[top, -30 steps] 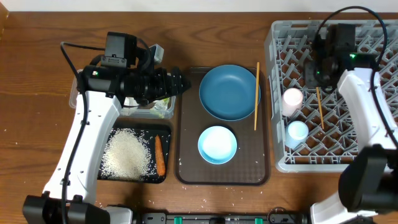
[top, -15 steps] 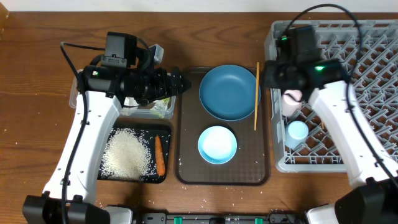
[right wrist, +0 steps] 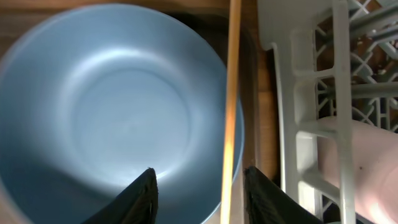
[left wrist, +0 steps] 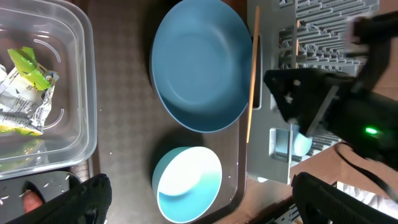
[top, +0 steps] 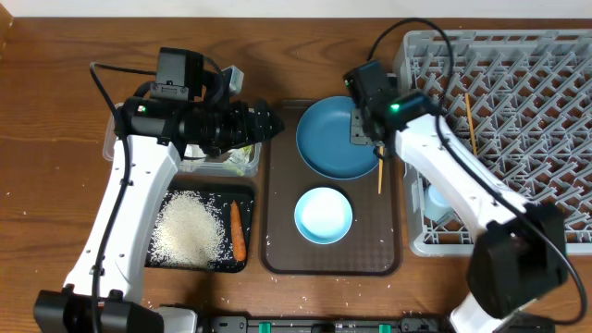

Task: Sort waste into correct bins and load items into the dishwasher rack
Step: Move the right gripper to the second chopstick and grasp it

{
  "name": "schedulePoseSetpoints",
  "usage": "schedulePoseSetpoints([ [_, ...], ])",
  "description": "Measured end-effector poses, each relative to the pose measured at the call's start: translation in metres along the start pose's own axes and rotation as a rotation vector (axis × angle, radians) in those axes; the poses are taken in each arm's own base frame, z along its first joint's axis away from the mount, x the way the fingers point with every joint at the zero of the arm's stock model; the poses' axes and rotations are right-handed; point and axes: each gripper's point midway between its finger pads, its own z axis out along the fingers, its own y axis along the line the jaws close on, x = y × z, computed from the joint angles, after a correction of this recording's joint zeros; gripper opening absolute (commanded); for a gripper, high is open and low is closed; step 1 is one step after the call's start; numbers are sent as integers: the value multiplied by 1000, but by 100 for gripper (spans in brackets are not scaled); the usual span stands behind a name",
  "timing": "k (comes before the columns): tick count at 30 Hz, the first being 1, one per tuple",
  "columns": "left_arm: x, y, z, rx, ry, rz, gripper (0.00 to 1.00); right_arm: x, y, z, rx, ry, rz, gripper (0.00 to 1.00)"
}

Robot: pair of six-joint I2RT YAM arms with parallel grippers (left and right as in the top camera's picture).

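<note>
The right gripper [right wrist: 200, 180] hangs over the right rim of the large dark-blue round plate [top: 333, 139], its fingers [right wrist: 140, 199] partly closed. A thin wooden chopstick [right wrist: 232, 93] lies between them on the brown serving tray [top: 277, 250]. A second chopstick [top: 470, 120] lies in the grey lattice dishwasher rack [top: 527, 65], where a blurred pale pink shape [right wrist: 367, 155] is probably the cup. The small light-blue bowl [top: 323, 215] sits on the tray beside the plate. The left gripper [top: 266, 122], spread wide and empty, hovers at the edge of the clear plastic tub [left wrist: 84, 93], which holds the green-and-white wrapper [left wrist: 25, 68]. In the shallow black tray [top: 242, 263] lie loose white rice grains [top: 190, 227] and the thin orange carrot [top: 238, 231]
</note>
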Motion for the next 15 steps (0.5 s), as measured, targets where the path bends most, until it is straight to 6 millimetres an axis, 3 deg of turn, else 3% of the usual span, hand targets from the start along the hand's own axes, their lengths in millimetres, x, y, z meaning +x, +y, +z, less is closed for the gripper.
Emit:
schedulePoseSetpoints([
  [6, 0, 0, 0, 0, 0, 0, 95, 10, -5, 26, 65, 45, -18, 45],
  [15, 0, 0, 0, 0, 0, 0, 95, 12, -14, 36, 92, 66, 5, 42],
])
